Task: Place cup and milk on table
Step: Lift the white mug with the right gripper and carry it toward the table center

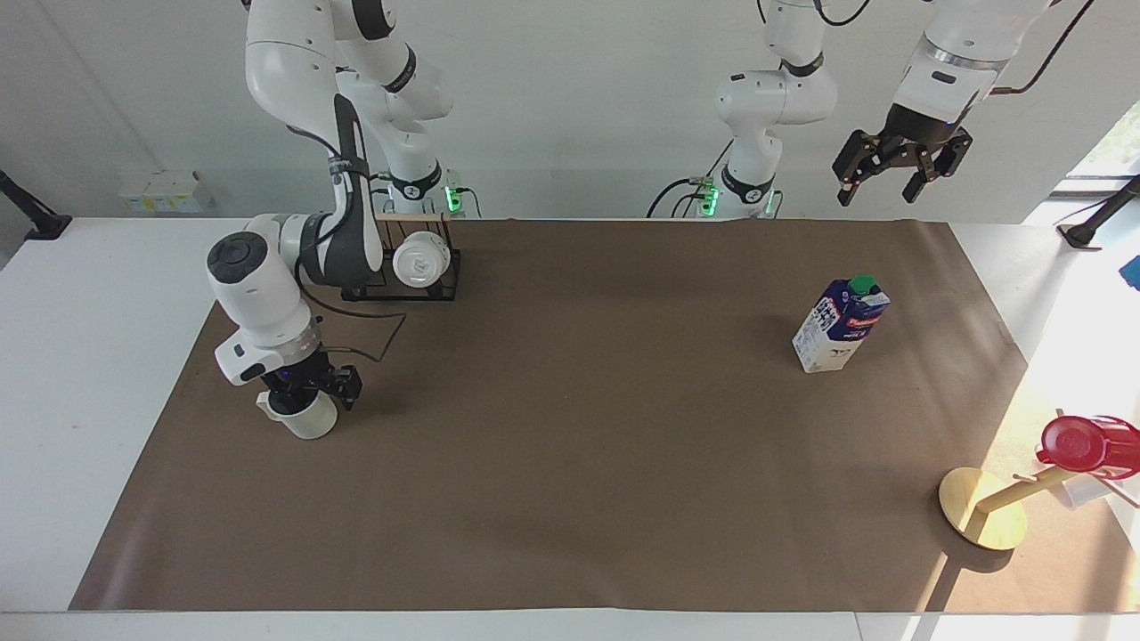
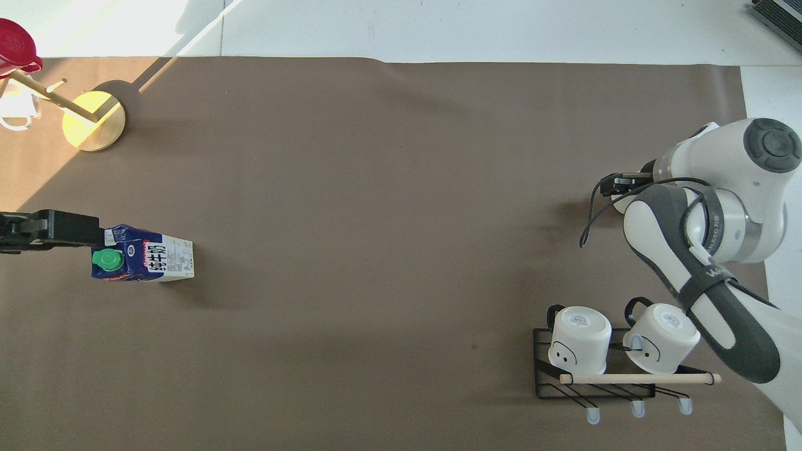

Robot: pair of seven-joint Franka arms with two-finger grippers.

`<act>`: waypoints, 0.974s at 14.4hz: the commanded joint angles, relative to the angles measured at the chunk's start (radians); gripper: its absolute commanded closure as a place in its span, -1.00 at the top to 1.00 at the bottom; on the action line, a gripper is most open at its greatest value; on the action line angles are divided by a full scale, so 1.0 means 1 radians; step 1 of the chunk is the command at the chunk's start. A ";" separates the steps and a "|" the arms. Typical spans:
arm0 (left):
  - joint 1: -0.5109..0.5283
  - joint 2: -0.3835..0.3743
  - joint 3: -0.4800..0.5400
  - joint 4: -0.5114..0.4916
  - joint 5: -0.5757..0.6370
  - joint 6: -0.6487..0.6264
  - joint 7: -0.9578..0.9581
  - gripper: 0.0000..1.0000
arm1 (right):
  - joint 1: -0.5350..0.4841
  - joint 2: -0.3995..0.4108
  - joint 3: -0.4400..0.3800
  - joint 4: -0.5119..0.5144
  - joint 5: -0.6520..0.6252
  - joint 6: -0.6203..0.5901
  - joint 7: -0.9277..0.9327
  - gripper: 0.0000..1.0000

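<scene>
The off-white ribbed cup stands upright on the brown mat of the table, toward the right arm's end. My right gripper is down on the cup's top, open, with its fingers about the rim. In the overhead view the right arm covers most of the cup, and only the right gripper's tip shows. The blue and white milk carton stands upright on the mat toward the left arm's end; it also shows in the overhead view. My left gripper hangs open and empty, high over the mat's edge by the carton.
A black rack with two white mugs stands near the right arm's base. A wooden stand with a round yellow base holds a red cup at the left arm's end, far from the robots.
</scene>
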 commanded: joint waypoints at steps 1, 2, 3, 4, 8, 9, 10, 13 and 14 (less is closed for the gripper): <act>0.013 -0.002 -0.006 0.008 -0.007 -0.017 -0.006 1.00 | -0.004 -0.003 0.003 -0.006 0.002 0.015 -0.049 -0.88; 0.015 -0.002 -0.006 0.010 -0.007 -0.018 -0.006 1.00 | -0.004 -0.003 0.003 -0.006 0.002 0.014 -0.052 -1.00; 0.015 -0.002 -0.006 0.008 -0.007 -0.018 -0.006 1.00 | -0.004 -0.006 0.003 -0.001 0.002 0.012 -0.052 -1.00; 0.013 -0.002 -0.006 0.010 -0.007 -0.018 -0.006 1.00 | -0.003 -0.011 0.007 0.005 0.002 0.009 -0.048 -1.00; 0.013 -0.002 -0.006 0.008 -0.007 -0.018 -0.006 1.00 | 0.022 -0.046 0.012 0.011 0.004 -0.015 -0.031 -1.00; 0.013 -0.002 -0.006 0.008 -0.007 -0.017 -0.006 1.00 | 0.043 -0.057 0.012 0.023 0.004 -0.041 0.001 -1.00; 0.015 -0.002 -0.006 0.008 -0.007 -0.018 -0.006 1.00 | 0.069 -0.060 0.012 0.046 0.004 -0.072 0.038 -1.00; 0.015 -0.002 -0.006 0.008 -0.007 -0.017 -0.006 1.00 | 0.156 -0.059 0.012 0.120 -0.001 -0.135 0.145 -1.00; 0.015 -0.002 -0.006 0.008 -0.007 -0.018 -0.006 1.00 | 0.186 -0.057 0.012 0.144 -0.001 -0.144 0.189 -1.00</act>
